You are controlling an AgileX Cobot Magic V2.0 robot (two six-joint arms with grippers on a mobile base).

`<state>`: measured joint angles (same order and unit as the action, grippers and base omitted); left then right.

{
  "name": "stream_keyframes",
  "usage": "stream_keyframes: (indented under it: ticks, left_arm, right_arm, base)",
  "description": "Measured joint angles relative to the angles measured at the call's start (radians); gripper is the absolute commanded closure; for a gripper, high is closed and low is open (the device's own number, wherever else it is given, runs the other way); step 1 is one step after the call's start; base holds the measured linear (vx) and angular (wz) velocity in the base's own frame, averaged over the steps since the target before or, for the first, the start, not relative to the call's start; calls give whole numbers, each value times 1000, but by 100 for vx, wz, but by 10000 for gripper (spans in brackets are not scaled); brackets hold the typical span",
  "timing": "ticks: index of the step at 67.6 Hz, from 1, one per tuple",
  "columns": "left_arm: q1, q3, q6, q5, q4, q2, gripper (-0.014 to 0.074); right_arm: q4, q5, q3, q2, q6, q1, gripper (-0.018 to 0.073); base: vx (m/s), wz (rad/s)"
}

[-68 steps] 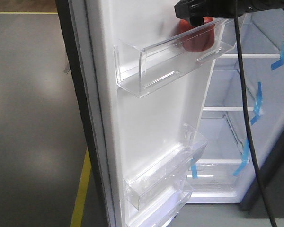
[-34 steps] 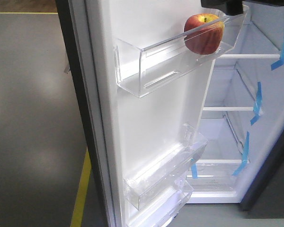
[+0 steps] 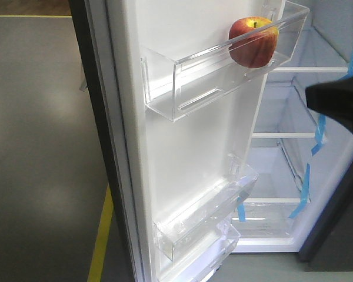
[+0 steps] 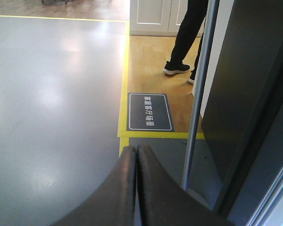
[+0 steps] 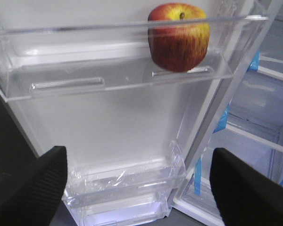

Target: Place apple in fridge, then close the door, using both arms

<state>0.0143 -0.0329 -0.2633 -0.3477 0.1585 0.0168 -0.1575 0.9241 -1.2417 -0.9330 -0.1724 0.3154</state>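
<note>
The red apple (image 3: 253, 42) with a yellow top stands upright in the top clear bin (image 3: 182, 88) on the white inner lining of the open door (image 3: 188, 153). The fridge (image 3: 282, 170) is open behind it, white inside. In the right wrist view the apple (image 5: 179, 37) is above and ahead of my right gripper (image 5: 141, 186), which is open wide, empty and apart from the bin. A dark blurred part of my right arm (image 3: 341, 103) shows at the right edge. My left gripper (image 4: 137, 153) is shut on nothing, low over the floor beside the door's dark outer side (image 4: 245, 94).
Two lower clear bins (image 3: 206, 217) stick out from the door. Glass shelves carry blue tape strips (image 3: 306, 188). A yellow floor line (image 3: 100, 235) runs by the door's foot. A person's legs (image 4: 184, 37) and a dark floor sign (image 4: 149, 112) lie ahead of the left gripper.
My right gripper let go of the apple in the top bin, drew back, and the arm dropped from the top of the view to the right edge. The apple has stayed put.
</note>
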Motion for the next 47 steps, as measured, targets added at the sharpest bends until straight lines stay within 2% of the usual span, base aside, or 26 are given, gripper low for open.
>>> stream_keyframes:
  ticks: [15, 40, 47]
  left_arm:
    - [0, 0, 0, 0, 1, 0, 603]
    - [0, 0, 0, 2, 4, 0, 603]
    - [0, 0, 0, 12, 27, 0, 603]
  right_arm:
    - [36, 20, 178, 189, 68, 0, -27]
    - [45, 178, 414, 483, 127, 0, -27]
    - [45, 213, 455, 547, 133, 0, -27]
  base:
    - [0, 0]
    - [0, 0]
    - [0, 0]
